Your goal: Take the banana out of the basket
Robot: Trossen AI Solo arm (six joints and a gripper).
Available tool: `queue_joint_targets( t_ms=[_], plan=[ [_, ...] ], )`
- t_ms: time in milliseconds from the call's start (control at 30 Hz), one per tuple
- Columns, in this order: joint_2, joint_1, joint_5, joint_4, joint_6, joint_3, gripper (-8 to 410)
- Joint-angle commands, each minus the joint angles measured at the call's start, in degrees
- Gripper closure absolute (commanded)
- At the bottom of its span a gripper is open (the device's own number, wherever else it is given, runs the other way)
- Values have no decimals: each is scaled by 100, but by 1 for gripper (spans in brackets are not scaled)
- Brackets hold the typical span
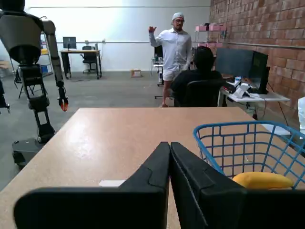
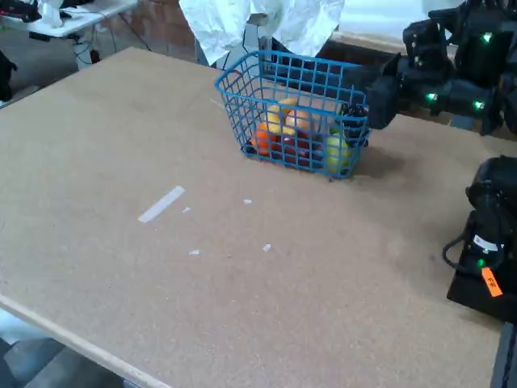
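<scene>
Banana is seen inside the blue basket, toward the far side, above an orange fruit and beside a yellow-green fruit; something dark red sits between them. Gripper is held just outside the basket's right end in the fixed view, fingers pressed together, nothing pinched. Risks judged: the wire rim could be snagged and the light basket dragged or tipped; a neighbouring fruit could be grabbed instead.
</scene>
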Motion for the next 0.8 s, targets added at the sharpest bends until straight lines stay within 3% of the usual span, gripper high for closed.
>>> queue_joint_targets(
  t_ms=[0,133,767],
  plan=[
    [-2,2,-4,31,20,7,402],
    [-2,2,-7,33,328,7,402],
    [0,2,-4,26,332,7,402]
  ],
)
